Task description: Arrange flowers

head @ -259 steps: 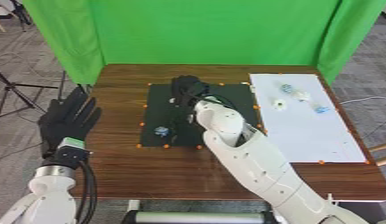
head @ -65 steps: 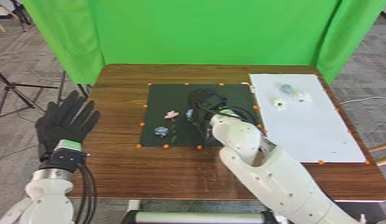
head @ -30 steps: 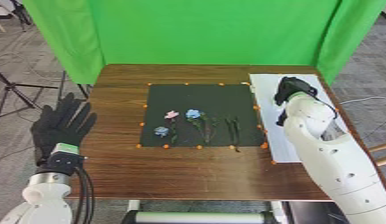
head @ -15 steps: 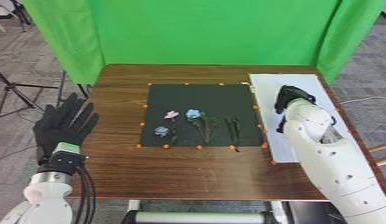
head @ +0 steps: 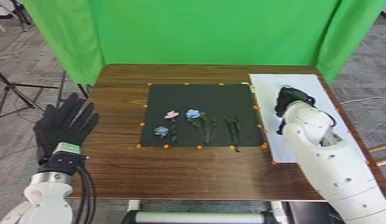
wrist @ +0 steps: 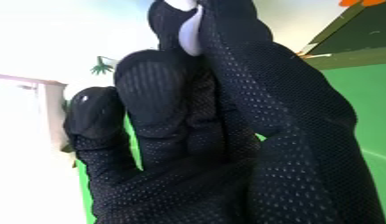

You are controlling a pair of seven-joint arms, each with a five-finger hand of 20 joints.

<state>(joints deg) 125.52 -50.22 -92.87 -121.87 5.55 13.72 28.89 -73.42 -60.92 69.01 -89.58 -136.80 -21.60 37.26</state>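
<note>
1. Right robot hand [head: 294,96], over the white board [head: 309,81]: pinching a white flower [wrist: 190,37]; its stem's direction I can't tell.
2. Green stems [head: 236,129] on the dark mat [head: 203,94]: between seven and eight o'clock from that hand, running roughly twelve-to-six.
3. Left robot hand [head: 61,127]: released, fingers straight, farther from the mat.

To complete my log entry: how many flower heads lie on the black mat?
3: a pink bloom, a light blue bloom just right of it, and a smaller blue bloom nearer the robot. No hand hides the black mat.
</note>
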